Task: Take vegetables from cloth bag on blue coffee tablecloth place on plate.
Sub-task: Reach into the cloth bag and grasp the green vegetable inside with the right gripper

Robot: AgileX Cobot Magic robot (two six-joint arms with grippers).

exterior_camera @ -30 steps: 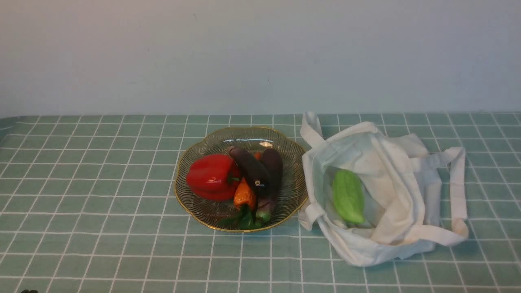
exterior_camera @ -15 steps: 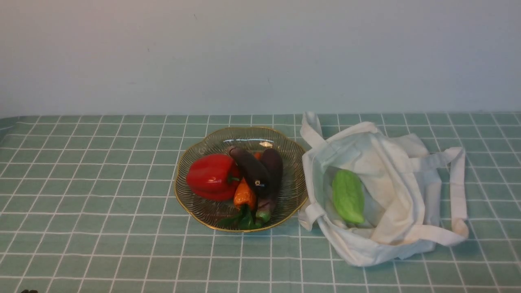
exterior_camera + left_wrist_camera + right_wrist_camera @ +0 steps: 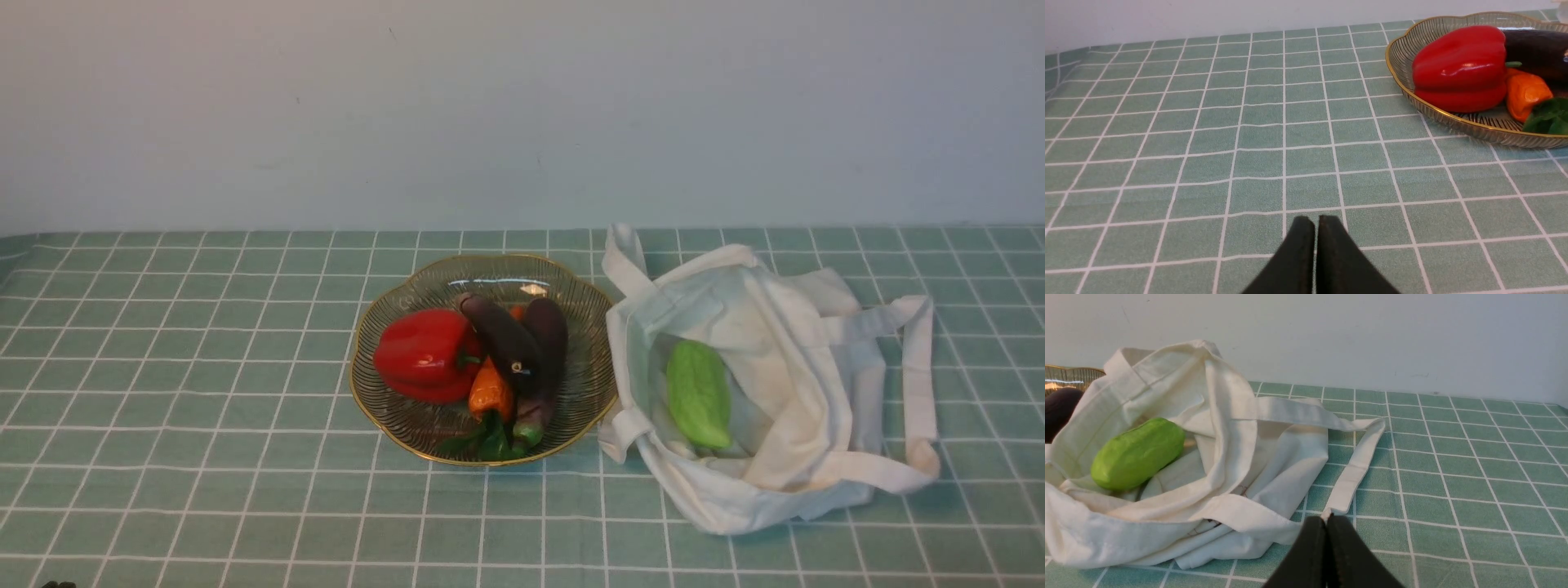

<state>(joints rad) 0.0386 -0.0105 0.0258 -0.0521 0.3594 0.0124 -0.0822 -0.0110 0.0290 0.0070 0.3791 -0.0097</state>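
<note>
Front view's got the pepper (image 3: 429, 356) and eggplants on the plate (image 3: 372, 416), just the gourd (image 3: 698, 394) left in the bag (image 3: 718, 510), both grippers' fingers pressed together, empty.

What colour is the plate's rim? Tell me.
The plate's rim is gold; it shows best in the front view.

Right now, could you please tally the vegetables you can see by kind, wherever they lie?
Red bell pepper: 1, on the plate
Eggplants: 2, on the plate
Orange pepper: 1, on the plate
Green gourd: 1, in the cloth bag
Total: 5
</note>
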